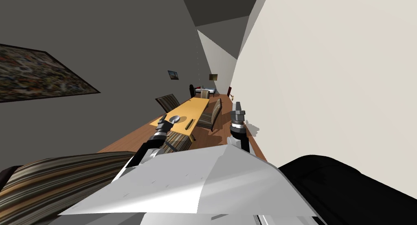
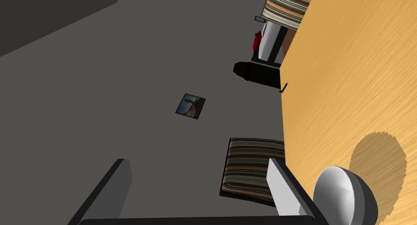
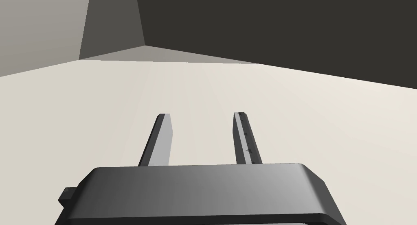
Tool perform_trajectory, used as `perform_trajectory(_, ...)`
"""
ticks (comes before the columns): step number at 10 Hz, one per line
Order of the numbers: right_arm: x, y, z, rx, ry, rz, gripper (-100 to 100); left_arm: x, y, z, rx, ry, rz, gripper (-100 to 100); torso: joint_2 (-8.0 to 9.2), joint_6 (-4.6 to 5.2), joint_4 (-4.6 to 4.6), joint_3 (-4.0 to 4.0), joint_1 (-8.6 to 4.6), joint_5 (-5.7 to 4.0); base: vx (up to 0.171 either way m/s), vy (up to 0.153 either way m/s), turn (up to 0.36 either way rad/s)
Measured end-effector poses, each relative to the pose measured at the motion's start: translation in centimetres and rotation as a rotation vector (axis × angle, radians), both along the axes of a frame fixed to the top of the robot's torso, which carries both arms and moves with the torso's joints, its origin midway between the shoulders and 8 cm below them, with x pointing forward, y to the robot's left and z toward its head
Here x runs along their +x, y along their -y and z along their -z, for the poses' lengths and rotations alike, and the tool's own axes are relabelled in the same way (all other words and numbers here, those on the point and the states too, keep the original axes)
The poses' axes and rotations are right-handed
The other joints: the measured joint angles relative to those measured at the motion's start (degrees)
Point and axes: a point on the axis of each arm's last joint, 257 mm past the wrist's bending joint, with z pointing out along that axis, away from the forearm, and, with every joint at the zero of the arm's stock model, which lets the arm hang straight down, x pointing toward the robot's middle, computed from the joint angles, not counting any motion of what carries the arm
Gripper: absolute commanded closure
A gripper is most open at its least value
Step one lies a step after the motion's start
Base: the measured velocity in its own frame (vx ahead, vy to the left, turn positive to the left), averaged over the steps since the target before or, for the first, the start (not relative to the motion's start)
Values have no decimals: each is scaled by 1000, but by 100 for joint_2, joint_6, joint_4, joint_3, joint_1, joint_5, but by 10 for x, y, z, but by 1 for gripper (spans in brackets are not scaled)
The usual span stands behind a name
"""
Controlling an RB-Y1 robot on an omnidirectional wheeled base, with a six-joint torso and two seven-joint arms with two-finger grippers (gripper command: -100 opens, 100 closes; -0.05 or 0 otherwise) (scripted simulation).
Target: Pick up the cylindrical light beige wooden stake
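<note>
A two-armed robot stands at the near end of a long orange-yellow wooden counter [image 1: 195,106]. The stake [image 1: 189,124] is a slim rod that looks dull olive-tan here. It lies flat on the counter's near end, close beside a rounded grey bowl [image 1: 174,119] but not touching it. The main risk is aim. The left end effector [image 1: 163,121] hovers at the counter's left edge next to the bowl. Its wrist camera looks past that edge toward a striped chair [image 2: 248,169] and a dark grey wall [image 2: 102,92], with the bowl just outside one finger, so the stake lies off to the side of the fingers' line. A sideways reach from here would likely clip the bowl and shove it into the stake. A round rod lying flat would probably roll off or slip from thin blade fingers that close off-centre, or along its length rather than across it. The left end effector's fingers [image 2: 285,186] stand wide apart — holding nothing, and not visibly touching anything. The right end effector [image 1: 237,108] is raised beside the pale wall [image 1: 325,92] on the robot's right, well apart from the stake. Its two fingers [image 3: 163,139] are also parted, with nothing between them.
</note>
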Motion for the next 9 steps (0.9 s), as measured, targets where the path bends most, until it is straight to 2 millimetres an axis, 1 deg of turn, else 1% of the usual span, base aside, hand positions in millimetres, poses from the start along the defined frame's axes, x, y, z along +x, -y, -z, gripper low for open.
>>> perform_trajectory(1,0,0,0,0,0,0,0,1,-2,10,-11,-35,-2,-100,-2,1,0,-1,3,0,-5,-59,27)
perform_trajectory(3,0,0,0,0,0,0,0,5,-16,34,-38,-116,-11,-100,-3,1,-1,-2,4,0,-2,-53,21)
perform_trajectory(4,0,0,0,0,0,0,0,4,-24,49,-58,-160,-17,-100,-5,0,-1,-3,3,1,1,-49,20)
perform_trajectory(5,0,0,0,0,0,0,0,5,-26,60,-72,-195,-22,-100,-5,1,-1,-3,3,0,13,-65,18)
perform_trajectory(6,0,0,0,0,0,0,0,5,-31,73,-91,-238,-30,-100,-9,1,-2,-5,-1,0,16,-54,19)
perform_trajectory(8,0,0,0,0,0,0,0,1,-40,99,-127,-324,-45,-100,-14,1,-3,-8,1,0,23,-52,16)
perform_trajectory(9,0,0,0,0,0,0,0,-3,-47,113,-141,-365,-52,-100,-13,1,-3,-7,5,0,25,-50,14)
